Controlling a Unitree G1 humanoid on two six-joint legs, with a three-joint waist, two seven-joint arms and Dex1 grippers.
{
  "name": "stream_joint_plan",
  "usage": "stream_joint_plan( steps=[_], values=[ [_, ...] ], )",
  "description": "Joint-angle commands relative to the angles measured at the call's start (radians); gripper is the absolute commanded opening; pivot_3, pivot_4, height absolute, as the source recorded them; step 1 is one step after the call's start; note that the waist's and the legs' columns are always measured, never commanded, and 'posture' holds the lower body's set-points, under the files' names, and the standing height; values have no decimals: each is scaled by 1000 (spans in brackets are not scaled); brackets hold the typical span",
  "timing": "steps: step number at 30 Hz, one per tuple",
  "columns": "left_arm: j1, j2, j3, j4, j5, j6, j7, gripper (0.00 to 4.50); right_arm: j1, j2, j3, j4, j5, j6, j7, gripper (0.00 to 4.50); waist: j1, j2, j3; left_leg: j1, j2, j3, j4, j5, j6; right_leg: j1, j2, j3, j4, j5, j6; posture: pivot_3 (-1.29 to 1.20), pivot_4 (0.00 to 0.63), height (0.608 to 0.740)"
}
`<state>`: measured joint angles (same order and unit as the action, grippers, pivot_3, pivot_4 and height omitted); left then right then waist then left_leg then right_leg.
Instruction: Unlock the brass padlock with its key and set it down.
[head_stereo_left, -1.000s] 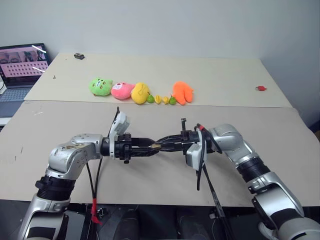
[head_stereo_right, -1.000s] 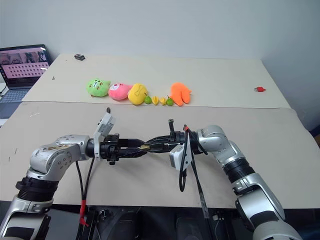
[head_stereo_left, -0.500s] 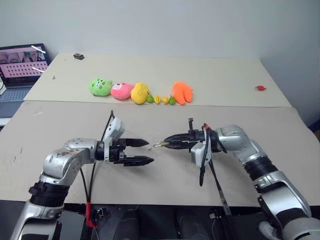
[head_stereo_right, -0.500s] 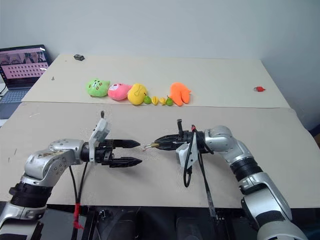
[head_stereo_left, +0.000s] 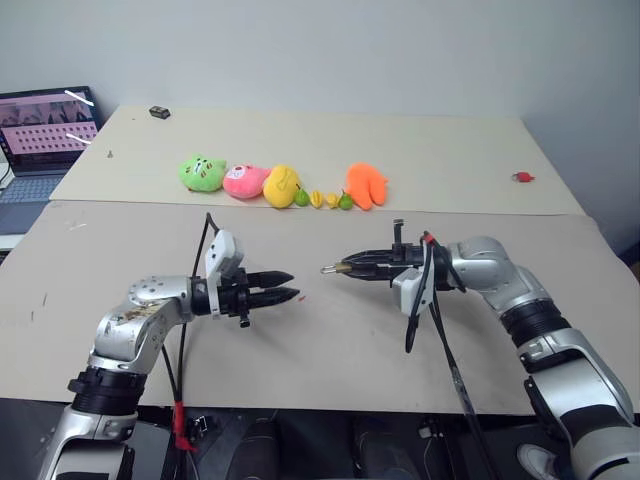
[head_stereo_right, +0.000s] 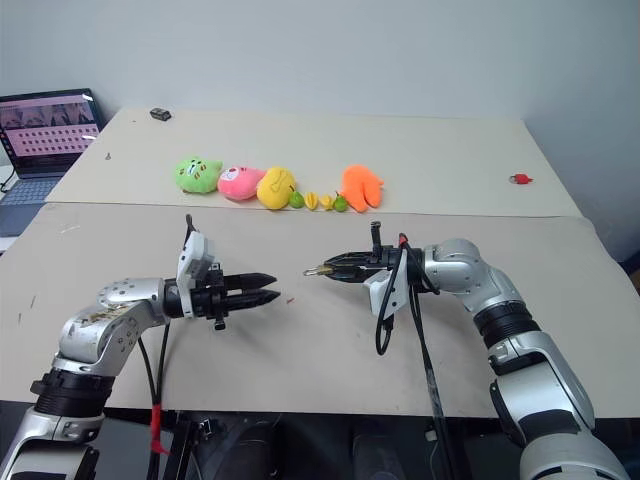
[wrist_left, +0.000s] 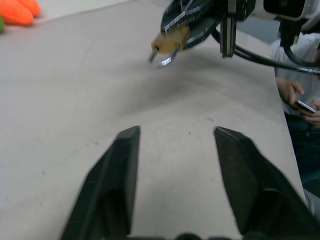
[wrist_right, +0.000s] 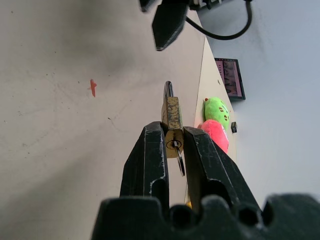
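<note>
My right gripper (head_stereo_left: 347, 268) is shut on the brass padlock (wrist_right: 173, 116) and holds it level above the table's middle. The silvery shackle (wrist_left: 161, 57) points toward my left gripper (head_stereo_left: 283, 286). A thin metal piece at the keyhole looks like the key (wrist_right: 180, 164). The left gripper hovers a short way to the padlock's left, facing it. Its fingers (wrist_left: 125, 150) stand apart with nothing between them.
Plush toys lie in a row on the far table: green (head_stereo_left: 201, 172), pink (head_stereo_left: 243, 181), yellow (head_stereo_left: 281, 185) and orange (head_stereo_left: 365, 184). A small red object (head_stereo_left: 521, 177) lies far right and a laptop (head_stereo_left: 45, 125) far left. A person's hands with a phone (wrist_left: 300, 97) show beside the table.
The left gripper let go at the padlock, opened wide, then narrowed. Both arms drew apart, left arm leftward and right arm rightward. The right gripper kept the padlock.
</note>
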<state>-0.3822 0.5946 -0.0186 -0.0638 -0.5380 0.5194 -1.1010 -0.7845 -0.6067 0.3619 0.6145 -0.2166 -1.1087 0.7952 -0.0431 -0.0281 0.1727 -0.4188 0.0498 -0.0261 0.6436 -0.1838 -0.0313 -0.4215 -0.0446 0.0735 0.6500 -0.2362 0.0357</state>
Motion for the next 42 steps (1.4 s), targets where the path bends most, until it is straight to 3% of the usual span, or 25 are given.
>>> stream_joint_plan(
  steps=[1,2,15,29,42],
  values=[
    [-53,-30,14,29,13,-52,19,147,-28,2,-12,-73,36,1,-11,93,0,0,0,0,0,0,0,0,0,0,0,0,0,0,0,0,150,717],
    [-68,-40,9,44,22,-59,27,0,-28,4,-11,-85,45,10,-8,93,0,0,0,0,0,0,0,0,0,0,0,0,0,0,0,0,150,717],
    [-206,-112,20,73,-62,121,32,0,-12,11,2,-156,60,47,-4,93,0,0,0,0,0,0,0,0,0,0,0,0,0,0,0,0,150,717],
    [-160,-48,-3,31,-87,195,-24,0,-20,21,2,-128,43,36,-14,93,-1,0,0,0,0,0,0,0,0,0,0,0,0,0,0,0,150,717],
    [-166,-72,-4,25,-106,217,-8,0,-79,45,-33,-123,56,61,-41,93,-2,0,0,0,0,0,0,0,0,0,0,0,1,0,0,0,150,717]
  ],
)
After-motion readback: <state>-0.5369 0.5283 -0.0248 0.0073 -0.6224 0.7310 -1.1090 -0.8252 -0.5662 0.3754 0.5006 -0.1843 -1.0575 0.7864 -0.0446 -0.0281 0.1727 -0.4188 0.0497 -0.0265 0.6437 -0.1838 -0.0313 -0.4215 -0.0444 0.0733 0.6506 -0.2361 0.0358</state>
